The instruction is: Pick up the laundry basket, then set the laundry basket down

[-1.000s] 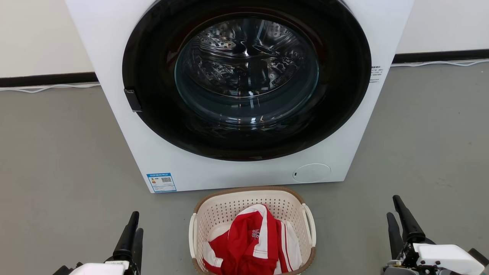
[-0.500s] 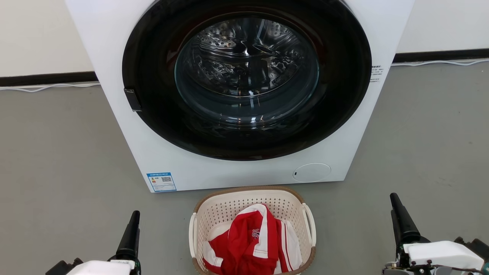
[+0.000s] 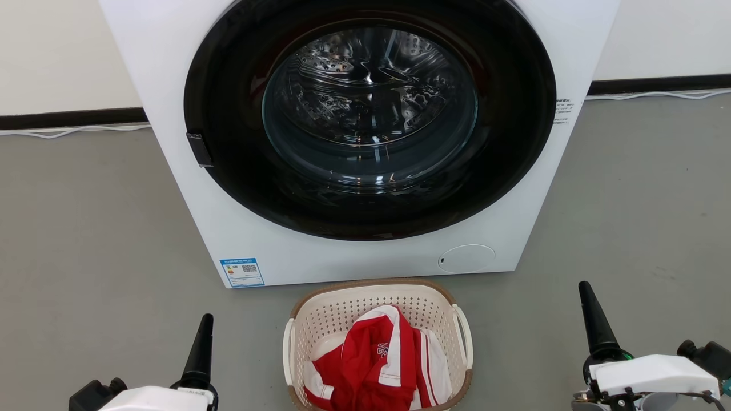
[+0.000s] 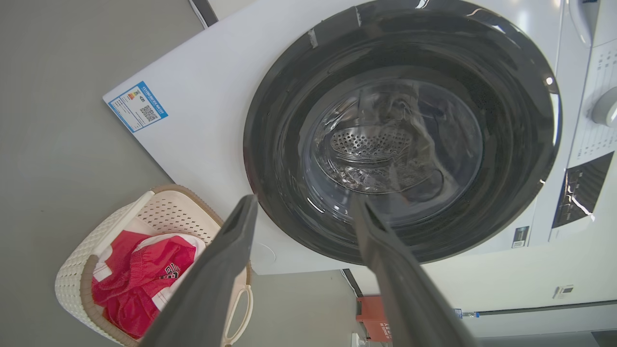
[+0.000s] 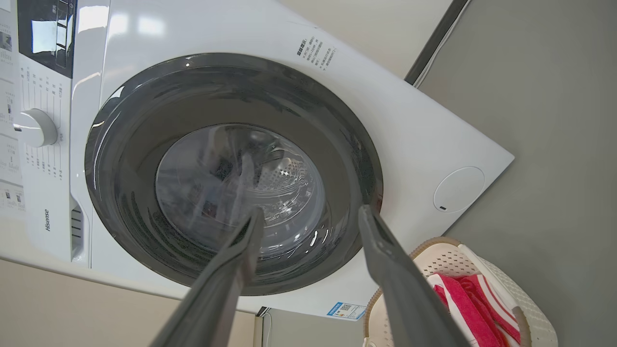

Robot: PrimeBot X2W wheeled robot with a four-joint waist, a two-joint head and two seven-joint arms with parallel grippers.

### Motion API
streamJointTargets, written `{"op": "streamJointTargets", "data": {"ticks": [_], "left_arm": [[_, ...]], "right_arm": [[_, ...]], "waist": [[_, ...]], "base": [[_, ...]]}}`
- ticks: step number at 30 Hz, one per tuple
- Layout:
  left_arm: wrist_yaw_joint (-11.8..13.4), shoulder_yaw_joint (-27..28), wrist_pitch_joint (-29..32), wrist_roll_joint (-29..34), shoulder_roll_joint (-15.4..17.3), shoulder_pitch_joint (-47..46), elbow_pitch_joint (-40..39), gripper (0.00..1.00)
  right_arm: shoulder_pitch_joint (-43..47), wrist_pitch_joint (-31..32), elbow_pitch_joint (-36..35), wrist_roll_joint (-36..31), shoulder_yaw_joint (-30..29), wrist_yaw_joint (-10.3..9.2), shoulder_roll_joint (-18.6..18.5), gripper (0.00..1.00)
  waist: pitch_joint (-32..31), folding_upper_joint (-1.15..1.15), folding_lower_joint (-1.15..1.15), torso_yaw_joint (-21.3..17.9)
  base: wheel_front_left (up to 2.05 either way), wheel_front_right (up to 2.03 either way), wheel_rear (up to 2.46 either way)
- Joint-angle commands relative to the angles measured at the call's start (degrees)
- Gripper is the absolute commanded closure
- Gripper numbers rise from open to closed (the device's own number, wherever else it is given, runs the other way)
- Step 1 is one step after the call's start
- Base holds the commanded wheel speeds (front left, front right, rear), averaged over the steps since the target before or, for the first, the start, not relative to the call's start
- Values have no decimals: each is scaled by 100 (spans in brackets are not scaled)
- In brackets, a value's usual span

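- The laundry basket (image 3: pixel 342 311) stands upright on the grey floor (image 3: pixel 85 257), just in front of the washer (image 3: pixel 365 262) and below its round door, between the two arms. A red and white garment (image 3: pixel 371 365) lies bunched inside it.
- The left gripper (image 3: pixel 205 322) rises from the near left edge of the head view, to the left of the basket and apart from it. Its dark fingers point away toward the washer and line up one behind the other, so they look like a single spike.
- Along the left wrist, the two fingers (image 4: pixel 231 250) stand wide apart with nothing between them, aimed at the door glass; the basket lies low to their left.
- The right gripper (image 3: pixel 585 291) rises from the near right edge, well apart from the basket's right handle, and also points toward the washer.
- Along the right wrist, its fingers (image 5: pixel 385 260) are spread with nothing between them, and the basket lies low to their right.
- Neither gripper touches the basket.
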Motion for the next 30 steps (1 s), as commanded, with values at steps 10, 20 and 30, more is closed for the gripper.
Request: {"op": "streamJointTargets", "data": {"ticks": [10,20,30], "left_arm": [[-5,59,-216,884,58,-267,-165,0],[0,58,-383,1917,65,-292,-144,0],[17,66,-552,2911,72,-298,-177,0]], "right_arm": [[-169,-260,-195,-1187,218,23,-183,0],[-192,-427,-202,-2113,347,27,-245,0],[-209,-596,-212,-2802,449,30,-323,0]], "waist": [[-12,0,0,4],[-22,0,0,14],[-21,0,0,5]], "base": [[0,0,0],[0,0,0],[0,0,0]]}}
